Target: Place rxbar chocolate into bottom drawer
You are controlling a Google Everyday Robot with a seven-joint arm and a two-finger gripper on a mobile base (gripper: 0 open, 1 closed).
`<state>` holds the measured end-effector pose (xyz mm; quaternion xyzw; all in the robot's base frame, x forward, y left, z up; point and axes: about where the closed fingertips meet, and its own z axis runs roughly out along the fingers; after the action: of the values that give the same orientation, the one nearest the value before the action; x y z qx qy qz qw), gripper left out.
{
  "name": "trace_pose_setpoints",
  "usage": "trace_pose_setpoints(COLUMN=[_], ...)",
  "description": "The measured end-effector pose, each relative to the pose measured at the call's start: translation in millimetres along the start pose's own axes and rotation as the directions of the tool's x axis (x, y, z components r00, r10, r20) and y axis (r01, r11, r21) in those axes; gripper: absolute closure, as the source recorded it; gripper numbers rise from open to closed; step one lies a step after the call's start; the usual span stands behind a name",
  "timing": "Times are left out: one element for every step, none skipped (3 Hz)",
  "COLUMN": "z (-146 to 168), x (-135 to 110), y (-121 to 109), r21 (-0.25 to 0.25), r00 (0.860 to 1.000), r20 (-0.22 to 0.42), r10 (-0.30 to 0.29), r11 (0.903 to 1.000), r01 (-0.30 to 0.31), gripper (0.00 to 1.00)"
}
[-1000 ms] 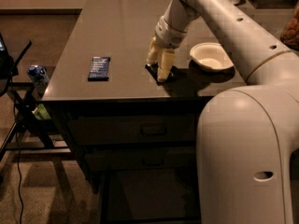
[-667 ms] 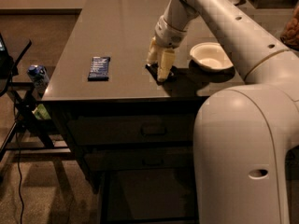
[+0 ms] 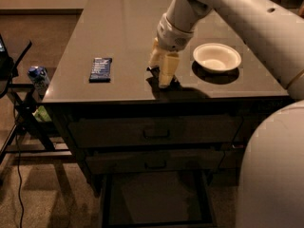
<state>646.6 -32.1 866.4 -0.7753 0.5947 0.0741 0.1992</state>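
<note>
A: Black-wrapped flat rxbar chocolate (image 3: 152,71) is just above the near edge of the grey countertop (image 3: 123,27), held in the cream two-finger gripper (image 3: 159,76). Grip: closed on the bar.
B: Keep hold, lift straight, then lower into the open dark grey bottom drawer (image 3: 156,198).

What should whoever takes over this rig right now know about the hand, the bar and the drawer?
Hand: just above the dark grey countertop, beside the white round bowl; holding the bar.
Black-wrapped snack bar: only a dark sliver shows at the hand's tip, lifted just off the counter.
Blue-wrapped bar: on the side of the hand away from the bowl; not the target.
Bottom dark grey drawer: pulled open. The two handled drawers above it are closed.
Done: drawer open, hand at the bar. Left: keep hold of the bar, carry it down, release it in the drawer.
</note>
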Motion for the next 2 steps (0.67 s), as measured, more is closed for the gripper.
trace_pose_setpoints(z=[-0.1,-2.0], x=[0.1,5.6], y=[-0.6,18.8], r21=[0.001,-0.010], r00=[1.000,1.000], r20=[0.000,-0.005], r10=[0.000,0.010], r11=[1.0000,0.9999], r01=[0.000,-0.010], gripper=[1.00,1.00])
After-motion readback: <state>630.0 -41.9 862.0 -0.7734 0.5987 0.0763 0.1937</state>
